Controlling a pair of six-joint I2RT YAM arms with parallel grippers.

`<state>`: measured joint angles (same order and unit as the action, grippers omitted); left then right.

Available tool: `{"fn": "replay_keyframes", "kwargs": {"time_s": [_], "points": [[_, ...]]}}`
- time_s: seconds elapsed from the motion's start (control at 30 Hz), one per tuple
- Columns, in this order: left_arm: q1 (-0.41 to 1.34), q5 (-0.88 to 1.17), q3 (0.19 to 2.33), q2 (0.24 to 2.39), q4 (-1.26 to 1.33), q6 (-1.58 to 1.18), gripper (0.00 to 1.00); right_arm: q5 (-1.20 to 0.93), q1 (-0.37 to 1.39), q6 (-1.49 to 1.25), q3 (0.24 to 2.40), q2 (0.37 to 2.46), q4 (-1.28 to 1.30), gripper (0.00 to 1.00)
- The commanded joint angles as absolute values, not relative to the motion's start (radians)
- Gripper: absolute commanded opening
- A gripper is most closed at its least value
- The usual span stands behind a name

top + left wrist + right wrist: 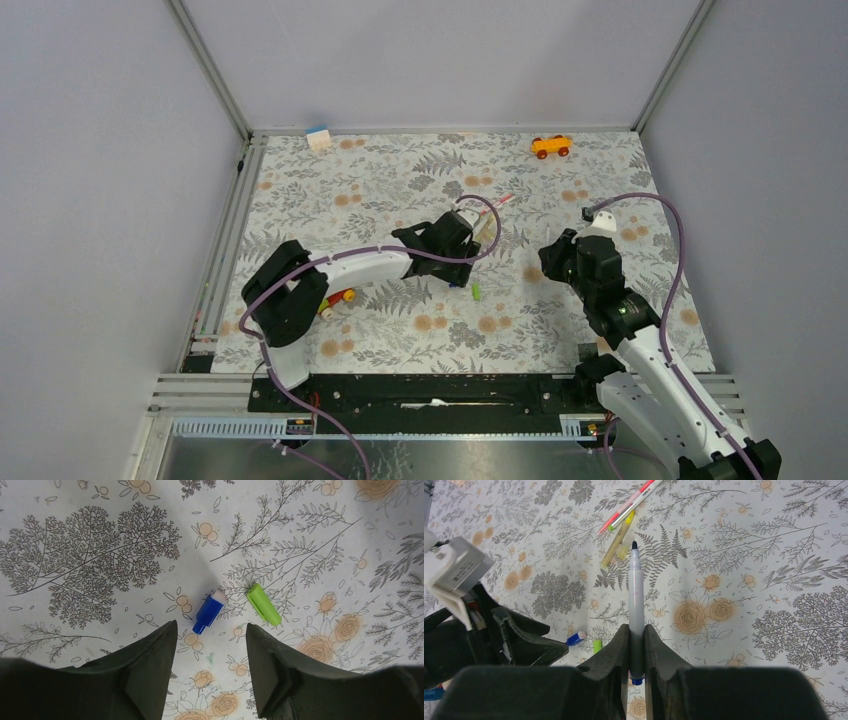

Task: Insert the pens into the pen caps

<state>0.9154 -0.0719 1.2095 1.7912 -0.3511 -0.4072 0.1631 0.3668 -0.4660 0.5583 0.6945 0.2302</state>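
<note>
- Your left gripper (211, 628) is hovering spread; blue cap (209, 611) is lying just ahead, axis slanting.
- Your right gripper (636, 629) is clamping the white pen (636, 587).

Pen caps (263, 604) look smooth plastic; tablecloth (75, 530) matt.

1 high rear view facing down, 2 close wrist views, seemingly sharing the pen caps (263, 604)

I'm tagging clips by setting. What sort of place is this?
Probably a robot test booth: plain grey walls box in a table, and the left arm and right arm stand at its near edge.
</note>
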Motion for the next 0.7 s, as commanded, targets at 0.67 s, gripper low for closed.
{"fn": "replay_keyframes", "kwargs": {"time_s": [0.67], "points": [[0.918,-0.037,1.291,1.926,-0.407,-0.374,0.21,0.053,0.373,-0.453,0.554,0.640,0.215,0.00]]}}
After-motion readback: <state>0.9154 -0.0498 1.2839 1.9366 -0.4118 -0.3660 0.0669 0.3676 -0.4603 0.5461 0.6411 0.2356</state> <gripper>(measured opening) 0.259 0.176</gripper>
